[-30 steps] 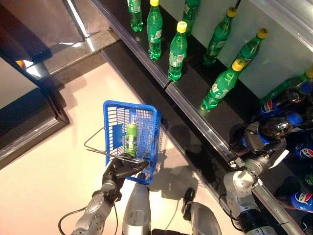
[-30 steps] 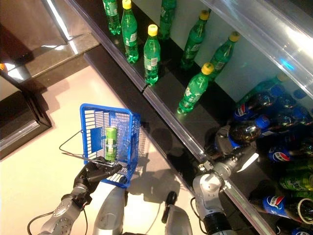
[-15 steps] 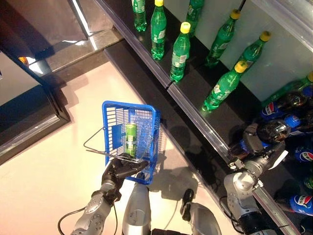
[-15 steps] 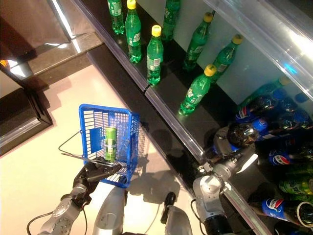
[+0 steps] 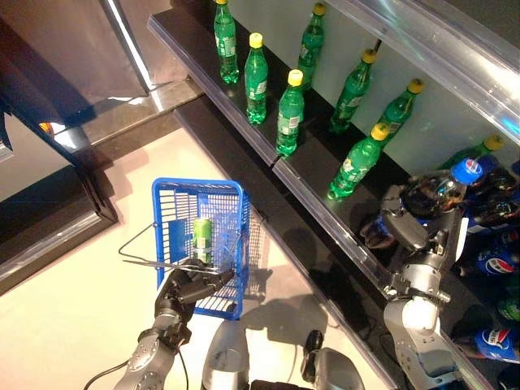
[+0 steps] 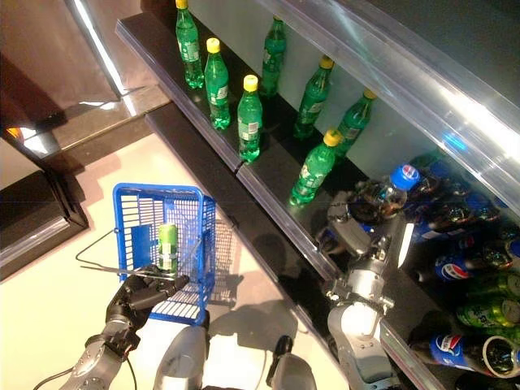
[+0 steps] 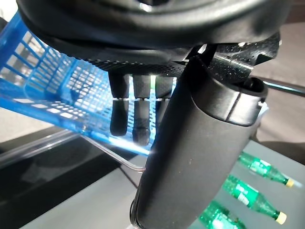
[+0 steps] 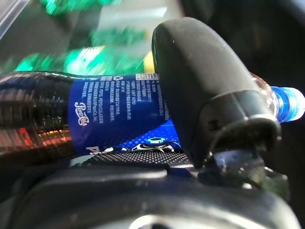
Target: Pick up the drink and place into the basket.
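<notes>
My right hand point(image 5: 404, 229) is shut on a dark cola bottle point(image 5: 434, 190) with a blue cap and blue label, held above the lower shelf at the right; the right wrist view shows the thumb point(image 8: 205, 86) curled across the bottle point(image 8: 90, 114). At the lower left my left hand point(image 5: 188, 286) is shut on the wire handle of the blue plastic basket point(image 5: 172, 205), which hangs over the pale floor. A green can point(image 5: 201, 240) stands inside the basket. In the left wrist view the fingers point(image 7: 138, 112) curl round the handle next to the basket point(image 7: 43, 86).
Several green bottles with yellow caps point(image 5: 288, 114) stand along the black shelf point(image 5: 268, 158). More cola bottles point(image 5: 493, 262) stand on the lower shelf at the right. A clear panel point(image 5: 439, 49) overhangs the shelves. A dark cabinet edge point(image 5: 49, 203) lies at the left.
My right hand has lifted the cola bottle up off the lower shelf. The camera has shifted, so the whole scene sits lower and further left. The basket stays held.
</notes>
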Robot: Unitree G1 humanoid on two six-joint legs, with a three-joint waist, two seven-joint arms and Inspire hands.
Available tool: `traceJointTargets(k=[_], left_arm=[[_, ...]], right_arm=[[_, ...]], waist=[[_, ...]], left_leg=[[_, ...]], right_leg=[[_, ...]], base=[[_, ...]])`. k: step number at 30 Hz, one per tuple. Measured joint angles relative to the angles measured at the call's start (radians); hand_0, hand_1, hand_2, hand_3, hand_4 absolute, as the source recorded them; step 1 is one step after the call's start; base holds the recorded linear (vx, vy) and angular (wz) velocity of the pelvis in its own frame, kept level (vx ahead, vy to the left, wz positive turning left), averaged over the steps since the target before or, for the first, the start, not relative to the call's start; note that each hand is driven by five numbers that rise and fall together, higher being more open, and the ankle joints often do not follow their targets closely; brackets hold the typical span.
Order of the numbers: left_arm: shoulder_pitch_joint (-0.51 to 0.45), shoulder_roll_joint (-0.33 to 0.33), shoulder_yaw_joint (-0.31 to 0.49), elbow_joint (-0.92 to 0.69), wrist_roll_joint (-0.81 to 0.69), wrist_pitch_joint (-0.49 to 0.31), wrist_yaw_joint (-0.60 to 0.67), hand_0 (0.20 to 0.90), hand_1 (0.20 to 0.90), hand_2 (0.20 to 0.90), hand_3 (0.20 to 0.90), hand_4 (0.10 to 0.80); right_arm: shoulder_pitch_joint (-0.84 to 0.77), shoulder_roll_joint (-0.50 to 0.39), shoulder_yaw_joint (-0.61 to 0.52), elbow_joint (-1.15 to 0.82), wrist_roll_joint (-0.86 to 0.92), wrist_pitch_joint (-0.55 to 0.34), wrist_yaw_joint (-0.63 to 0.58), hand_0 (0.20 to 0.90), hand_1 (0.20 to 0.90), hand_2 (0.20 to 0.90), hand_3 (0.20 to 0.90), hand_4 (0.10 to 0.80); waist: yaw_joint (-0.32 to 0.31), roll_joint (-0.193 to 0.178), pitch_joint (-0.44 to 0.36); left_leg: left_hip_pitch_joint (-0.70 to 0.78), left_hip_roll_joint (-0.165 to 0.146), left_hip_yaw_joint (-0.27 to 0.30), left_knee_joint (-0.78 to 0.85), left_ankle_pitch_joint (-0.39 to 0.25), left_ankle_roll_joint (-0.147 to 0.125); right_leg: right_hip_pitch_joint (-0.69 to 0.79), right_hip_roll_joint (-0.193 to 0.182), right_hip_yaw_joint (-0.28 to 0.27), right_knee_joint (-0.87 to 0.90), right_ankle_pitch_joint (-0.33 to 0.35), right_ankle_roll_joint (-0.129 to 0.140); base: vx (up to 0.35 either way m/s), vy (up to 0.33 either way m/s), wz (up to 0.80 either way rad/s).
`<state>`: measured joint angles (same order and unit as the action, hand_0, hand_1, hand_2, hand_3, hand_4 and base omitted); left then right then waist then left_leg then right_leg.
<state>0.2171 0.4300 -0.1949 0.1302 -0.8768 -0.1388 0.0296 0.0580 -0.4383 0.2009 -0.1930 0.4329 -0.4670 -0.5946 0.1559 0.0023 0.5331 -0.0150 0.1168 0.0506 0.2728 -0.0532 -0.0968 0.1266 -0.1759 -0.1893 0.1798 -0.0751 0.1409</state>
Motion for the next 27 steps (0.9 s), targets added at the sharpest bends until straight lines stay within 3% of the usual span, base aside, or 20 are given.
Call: traceJointTargets(k=[11, 19, 27], left_arm=[[0.011, 0.013, -0.040, -0.027, -0.002, 0.000, -0.060, 0.300, 0.300, 0.300, 0.200, 0.100], [-0.022, 0.098, -0.146, -0.126, -0.001, 0.025, -0.179, 0.300, 0.300, 0.300, 0.200, 0.100], [-0.068, 0.167, -0.163, -0.206, -0.007, 0.091, -0.234, 0.300, 0.300, 0.300, 0.200, 0.100]], right_arm=[[-0.007, -0.039, 0.003, -0.129, 0.036, 0.007, 0.178, 0.300, 0.300, 0.300, 0.200, 0.100], [-0.031, -0.039, 0.092, -0.136, 0.052, 0.067, 0.221, 0.300, 0.300, 0.300, 0.200, 0.100], [-0.067, -0.039, 0.161, -0.136, 0.080, 0.090, 0.227, 0.300, 0.300, 0.300, 0.200, 0.100]], waist=[[0.002, -0.003, -0.009], [-0.008, 0.000, -0.011], [-0.036, 0.011, -0.017]], left_leg=[[0.038, -0.021, 0.004, -0.029, 0.010, 0.008], [0.051, -0.037, -0.001, -0.034, 0.016, 0.016], [0.051, -0.056, -0.010, -0.049, 0.028, 0.023]], right_leg=[[0.029, -0.020, -0.003, -0.007, -0.002, 0.010], [0.042, -0.034, -0.006, -0.002, -0.002, 0.018], [0.041, -0.054, -0.021, 0.004, -0.001, 0.026]], base=[[-0.015, 0.079, 0.01], [0.002, 0.073, 0.03], [0.029, 0.073, 0.05]])
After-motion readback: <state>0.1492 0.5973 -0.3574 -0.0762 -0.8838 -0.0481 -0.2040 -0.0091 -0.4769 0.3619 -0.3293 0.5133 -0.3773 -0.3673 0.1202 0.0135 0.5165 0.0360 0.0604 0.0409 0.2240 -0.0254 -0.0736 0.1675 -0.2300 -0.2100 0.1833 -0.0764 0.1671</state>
